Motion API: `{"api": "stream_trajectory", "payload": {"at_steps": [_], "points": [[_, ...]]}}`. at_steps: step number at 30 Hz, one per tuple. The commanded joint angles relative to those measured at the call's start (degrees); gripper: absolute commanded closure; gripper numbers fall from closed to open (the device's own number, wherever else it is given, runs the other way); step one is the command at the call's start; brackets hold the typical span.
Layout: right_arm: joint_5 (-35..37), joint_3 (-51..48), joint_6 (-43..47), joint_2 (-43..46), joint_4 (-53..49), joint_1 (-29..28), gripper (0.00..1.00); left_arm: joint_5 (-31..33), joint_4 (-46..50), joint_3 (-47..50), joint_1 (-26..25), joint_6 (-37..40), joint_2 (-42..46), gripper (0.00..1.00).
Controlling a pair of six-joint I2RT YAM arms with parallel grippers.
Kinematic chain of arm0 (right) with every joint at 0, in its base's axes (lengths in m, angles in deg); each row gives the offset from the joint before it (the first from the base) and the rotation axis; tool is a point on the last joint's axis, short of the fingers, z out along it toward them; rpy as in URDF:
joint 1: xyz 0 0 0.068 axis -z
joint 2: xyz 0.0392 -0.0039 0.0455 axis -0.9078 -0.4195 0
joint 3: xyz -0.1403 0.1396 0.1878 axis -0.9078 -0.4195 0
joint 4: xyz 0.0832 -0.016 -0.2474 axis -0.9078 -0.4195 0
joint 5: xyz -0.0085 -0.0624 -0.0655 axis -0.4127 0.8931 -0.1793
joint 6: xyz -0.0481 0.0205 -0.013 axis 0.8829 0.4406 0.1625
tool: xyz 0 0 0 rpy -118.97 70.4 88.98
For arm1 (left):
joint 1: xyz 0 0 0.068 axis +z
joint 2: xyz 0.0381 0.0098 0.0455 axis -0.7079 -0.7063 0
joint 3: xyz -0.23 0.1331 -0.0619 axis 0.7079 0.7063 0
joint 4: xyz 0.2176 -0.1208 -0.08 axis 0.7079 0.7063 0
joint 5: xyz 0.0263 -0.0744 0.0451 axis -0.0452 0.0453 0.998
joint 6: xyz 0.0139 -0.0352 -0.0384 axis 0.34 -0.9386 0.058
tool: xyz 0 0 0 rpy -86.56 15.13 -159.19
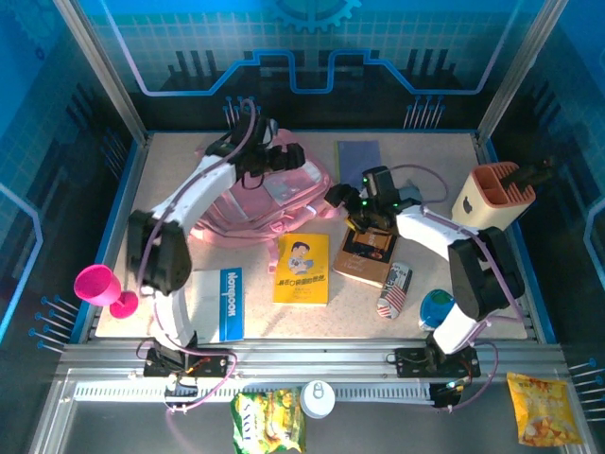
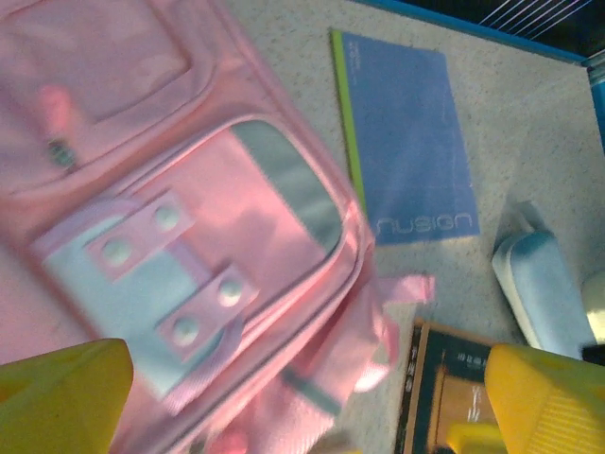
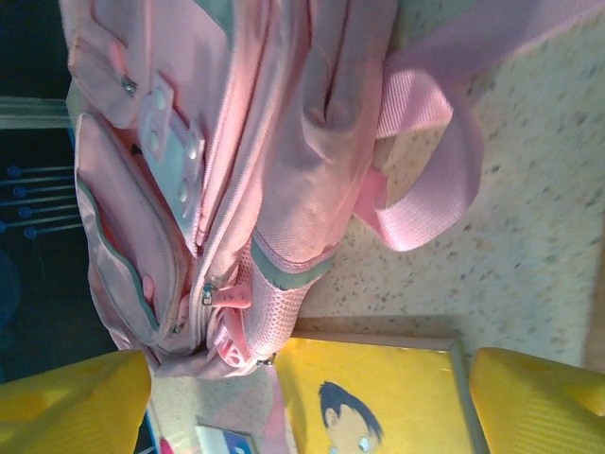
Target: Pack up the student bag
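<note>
Two arms reach in over the table (image 1: pixel 444 151). At the far left edge is a pink goblet (image 1: pixel 95 287), and a white-and-blue book (image 1: pixel 224 305) lies flat beside the left arm. The left gripper (image 2: pixel 302 397) hangs over the student bag (image 1: pixel 274 194), its yellow fingers (image 2: pixel 57 392) wide apart with nothing between them. The bag lies flat at the rear centre-left of the table, front pockets up, a strap trailing toward the centre. A yellow book (image 1: pixel 302 270) lies flat just in front of the bag, and a blue notebook (image 1: pixel 359 156) sits just right of it at the back. The right gripper (image 3: pixel 307 397) is over the bag's lower edge and the yellow book, fingers spread, holding nothing. A brown-framed book (image 1: pixel 367 257) lies under the right wrist, then a flag-print pouch (image 1: pixel 395 290) and a blue-green ball (image 1: pixel 437 307) near the right arm base. A beige-and-orange pen holder (image 1: pixel 492 194) stands far right.
</note>
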Motion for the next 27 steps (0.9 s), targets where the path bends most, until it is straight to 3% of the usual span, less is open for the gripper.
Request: {"api": "stream_trajectory", "payload": {"at_steps": [1, 7, 12, 23, 27], "points": [[1.6, 2.7, -9.4, -2.7, 3.8, -2.6, 0.14, 4.0, -2.3, 10.6, 0.2, -4.1, 7.4, 0.04], [2.1, 6.4, -14.9, -9.2, 4.2, -4.8, 0.21, 3.9, -6.6, 29.6, 0.1, -10.0, 20.3, 0.04], [1.6, 12.1, -15.9, -15.3, 2.7, -5.1, 0.36, 2.7, -9.5, 39.5, 0.1, -14.5, 25.3, 0.05], [1.6, 14.6, -17.6, -20.5, 3.0, -6.0, 0.48, -0.3, -13.4, 48.2, -2.5, -17.7, 27.3, 0.10], [0.6, 15.3, -16.4, -21.4, 4.1, -4.9, 0.62, -1.9, -15.7, 48.5, -2.9, -16.9, 25.6, 0.15]]}}
